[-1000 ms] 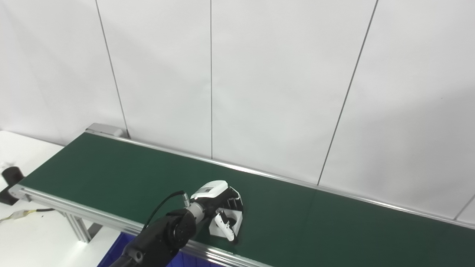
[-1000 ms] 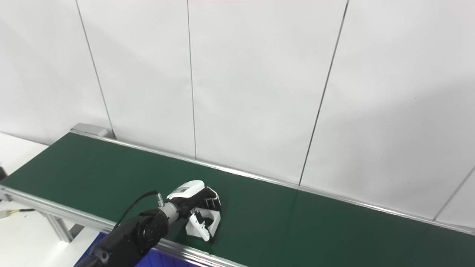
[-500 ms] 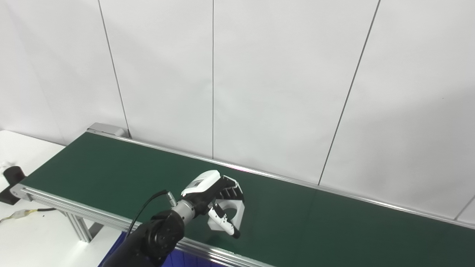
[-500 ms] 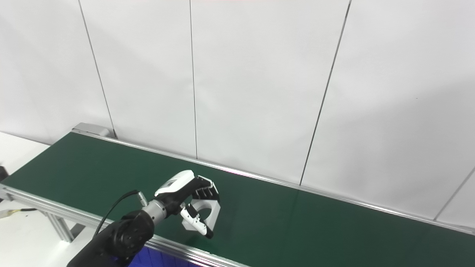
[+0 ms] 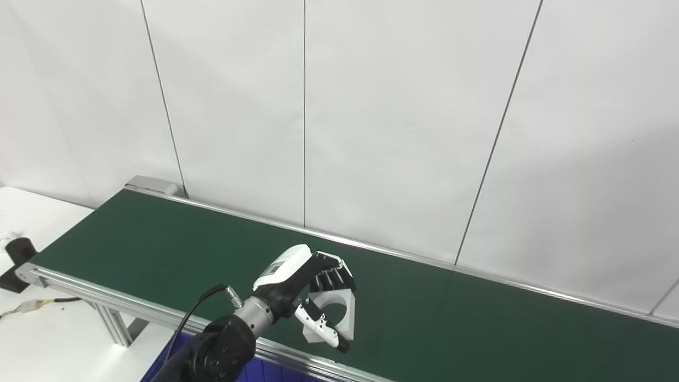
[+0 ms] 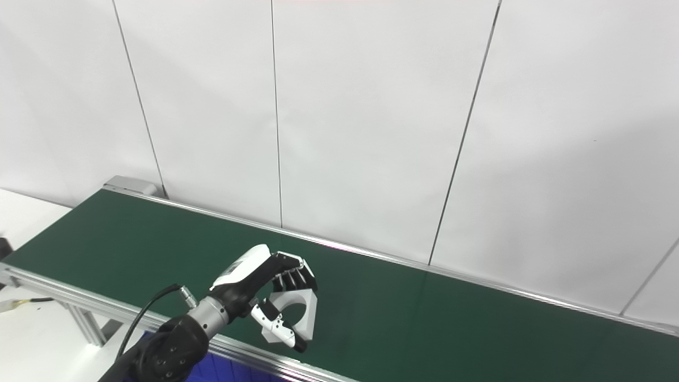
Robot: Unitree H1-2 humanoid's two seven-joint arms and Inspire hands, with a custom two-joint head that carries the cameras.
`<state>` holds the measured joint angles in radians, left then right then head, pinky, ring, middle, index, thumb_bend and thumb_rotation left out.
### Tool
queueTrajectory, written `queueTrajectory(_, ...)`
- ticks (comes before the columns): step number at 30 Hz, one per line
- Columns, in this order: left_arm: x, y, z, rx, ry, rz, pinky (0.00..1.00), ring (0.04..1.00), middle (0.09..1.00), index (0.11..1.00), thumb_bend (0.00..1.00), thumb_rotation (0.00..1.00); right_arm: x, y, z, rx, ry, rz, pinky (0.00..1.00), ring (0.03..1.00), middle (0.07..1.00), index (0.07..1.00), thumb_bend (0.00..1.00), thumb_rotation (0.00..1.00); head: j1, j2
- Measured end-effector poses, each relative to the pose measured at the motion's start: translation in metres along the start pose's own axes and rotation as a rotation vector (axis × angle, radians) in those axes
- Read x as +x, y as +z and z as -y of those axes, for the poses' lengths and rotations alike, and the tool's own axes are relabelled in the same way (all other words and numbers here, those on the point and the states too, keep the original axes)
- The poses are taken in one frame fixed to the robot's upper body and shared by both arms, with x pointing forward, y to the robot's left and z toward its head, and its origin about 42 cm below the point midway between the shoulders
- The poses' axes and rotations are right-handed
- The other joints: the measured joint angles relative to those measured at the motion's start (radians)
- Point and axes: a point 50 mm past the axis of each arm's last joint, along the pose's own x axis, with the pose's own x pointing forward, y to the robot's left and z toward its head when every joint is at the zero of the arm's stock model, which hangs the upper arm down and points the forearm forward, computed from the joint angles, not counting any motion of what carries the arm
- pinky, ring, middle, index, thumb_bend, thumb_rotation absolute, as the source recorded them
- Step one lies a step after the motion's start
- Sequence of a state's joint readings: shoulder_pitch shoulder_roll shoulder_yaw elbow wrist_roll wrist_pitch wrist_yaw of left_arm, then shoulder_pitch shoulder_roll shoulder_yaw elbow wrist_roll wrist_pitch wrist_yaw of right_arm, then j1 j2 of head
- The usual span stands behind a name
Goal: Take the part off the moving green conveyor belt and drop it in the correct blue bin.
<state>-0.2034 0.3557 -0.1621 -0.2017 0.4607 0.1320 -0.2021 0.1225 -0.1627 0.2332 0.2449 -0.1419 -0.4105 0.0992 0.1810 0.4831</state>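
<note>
Change: since the earliest pictures the left robot hand (image 5: 310,289) has risen from the belt and carries the part (image 5: 331,313) with it; before, the part was lying on the belt under the fingers.
Left robot hand: closed around the part, dark fingers (image 6: 292,276) curled over its top, the thumb (image 6: 278,328) crossing its front.
Part: white block with a round hole through it, held in the left robot hand above the near half of the belt; whether it touches the belt I cannot tell.
Right robot hand: not in the pictures.
Conveyor belt (image 5: 175,249): dark green, matte, long; it runs from the left side to the lower right corner, with a silver metal rail (image 5: 106,297) along the near edge and another along the far edge.
Blue bin (image 6: 223,369): only a small blue piece shows under the near rail, beside the arm.
Bench (image 5: 48,339): white surface at the lower left, with a cable (image 5: 37,304) and a black object (image 5: 16,254) on it.
Room: white wall panels (image 5: 398,116) behind the belt, divided by thin dark seams.
</note>
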Motion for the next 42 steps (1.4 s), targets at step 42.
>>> queueTrajectory(42, -0.088, 0.011, 0.029, -0.097, -0.135, -0.084, 0.43, 0.444, 0.485, 0.499, 0.5, 0.0, 0.008, 0.044, 0.027, -0.009, -0.037, 0.055, 0.7, 0.762, 0.816, 0.884, 0.71, 0.59, 0.026, 0.356)
